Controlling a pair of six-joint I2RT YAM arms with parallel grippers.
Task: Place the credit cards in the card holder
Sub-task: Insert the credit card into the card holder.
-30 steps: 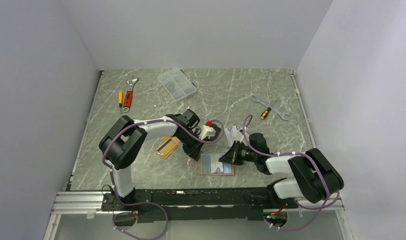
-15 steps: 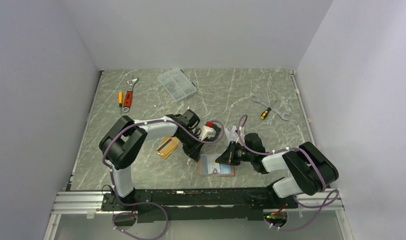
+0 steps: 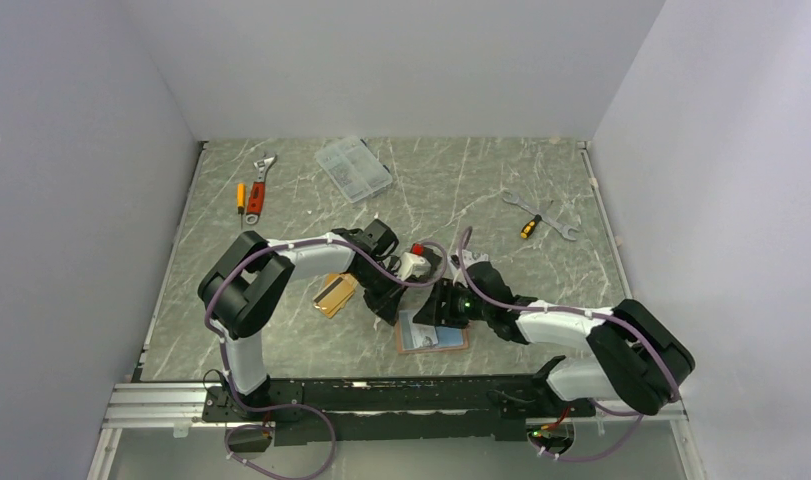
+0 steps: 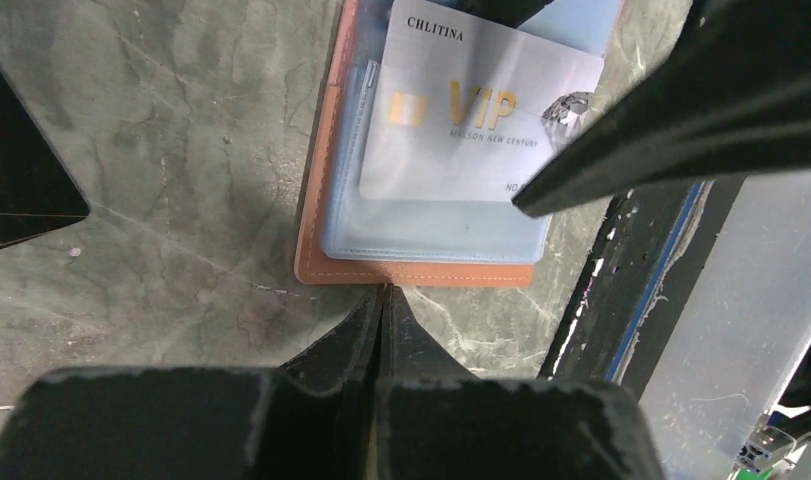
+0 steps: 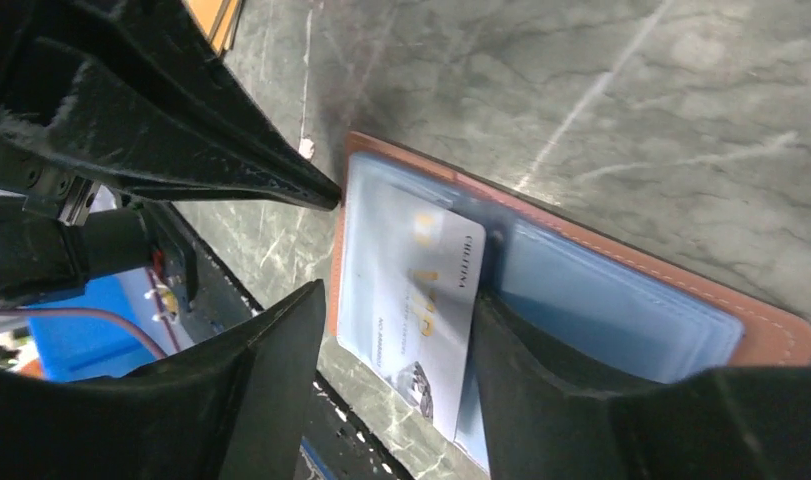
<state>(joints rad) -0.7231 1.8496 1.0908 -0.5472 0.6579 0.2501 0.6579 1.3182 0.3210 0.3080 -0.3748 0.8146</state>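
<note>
The card holder (image 4: 411, 272) lies open on the table, pale-blue inside up; it also shows in the top view (image 3: 451, 344). A silver-grey credit card (image 4: 471, 110) sits partly inside its clear pocket, one end sticking out. My left gripper (image 4: 384, 296) is shut and empty, its tips pressed on the holder's salmon edge. My right gripper (image 5: 396, 315) is open astride the silver card (image 5: 416, 290), one finger against the card's edge, the other just off the holder's rim. An orange-gold credit card (image 3: 335, 294) with a dark stripe lies left of the left gripper (image 3: 393, 306).
A clear compartment box (image 3: 353, 168) stands at the back. Wrench and screwdriver (image 3: 256, 190) lie back left, another wrench and screwdriver back right. A red-capped item (image 3: 417, 247) is just behind the grippers. A black flat piece (image 4: 21, 190) lies behind the holder. The table's front rail (image 3: 401, 385) runs close by.
My right gripper has opened and pushed left across the holder, now straddling the silver card. The left gripper has stayed shut at the holder's edge.
</note>
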